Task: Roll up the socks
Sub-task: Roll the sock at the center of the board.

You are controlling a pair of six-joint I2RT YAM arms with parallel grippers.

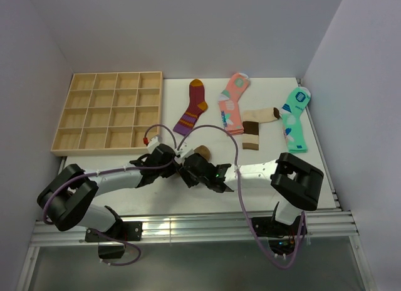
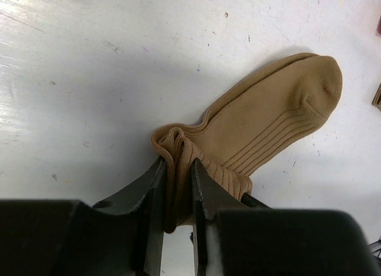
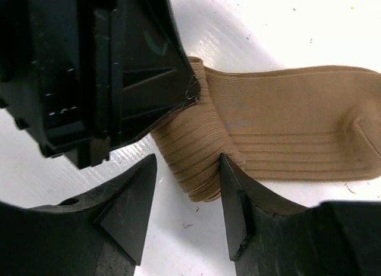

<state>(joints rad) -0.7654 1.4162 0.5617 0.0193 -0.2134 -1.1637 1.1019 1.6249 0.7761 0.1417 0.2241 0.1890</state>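
Observation:
The plain mid-brown sock lies flat on the white table with its cuff end bunched into a short roll. In the top view only its tip shows beyond the two grippers. My left gripper is shut on the bunched cuff. My right gripper is open, its jaws astride the rolled end, with the right finger against the roll. The left gripper's black body sits just beyond it. The beige sock with dark brown toe and band lies apart, further back and to the right.
A wooden compartment tray stands at the back left. A maroon striped sock, a pink patterned sock and a mint-green sock lie along the back. Both arms meet low at the table's near middle.

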